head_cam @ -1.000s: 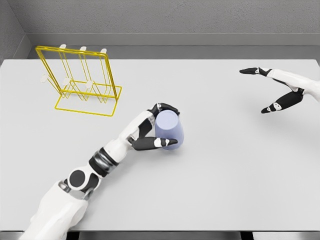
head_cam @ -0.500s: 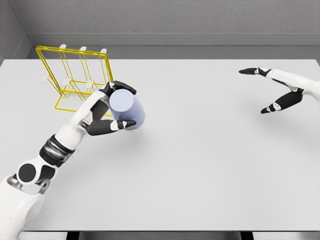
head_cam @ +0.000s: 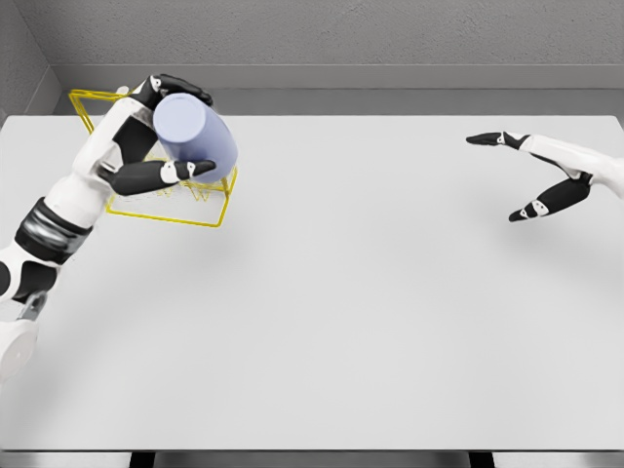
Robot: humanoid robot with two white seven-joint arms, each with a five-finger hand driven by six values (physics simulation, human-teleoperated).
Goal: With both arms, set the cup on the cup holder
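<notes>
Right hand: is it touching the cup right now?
No. The right hand hangs open over the table's far right side, while the cup sits in the left hand by the yellow rack.

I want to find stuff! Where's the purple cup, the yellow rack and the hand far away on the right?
cup point(head_cam: 195, 134), head view, its side wall
cup holder point(head_cam: 166, 213), head view, front base wire
right hand point(head_cam: 546, 185), head view, its palm
</notes>
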